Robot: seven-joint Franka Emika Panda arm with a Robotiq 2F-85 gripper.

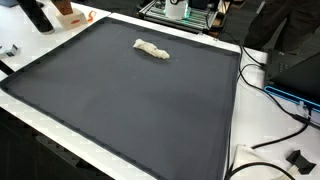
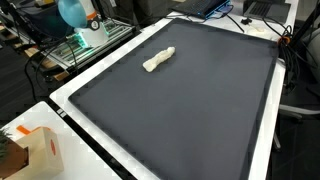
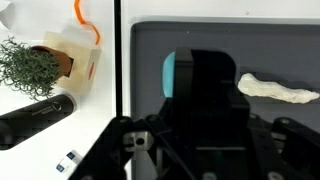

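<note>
The limp cream twisted cloth lies flat near one edge of the dark grey mat on the worktop, aside from the claw, whose spread I cannot tell, so a descent could miss it and scrape the mat.

A large dark grey mat lies almost wholly bare, open to passage from above and across. A small crumpled white cloth roll lies on it near one edge. Just off the mat stand a cream cardboard box, a green plant and a black cylinder.
</note>
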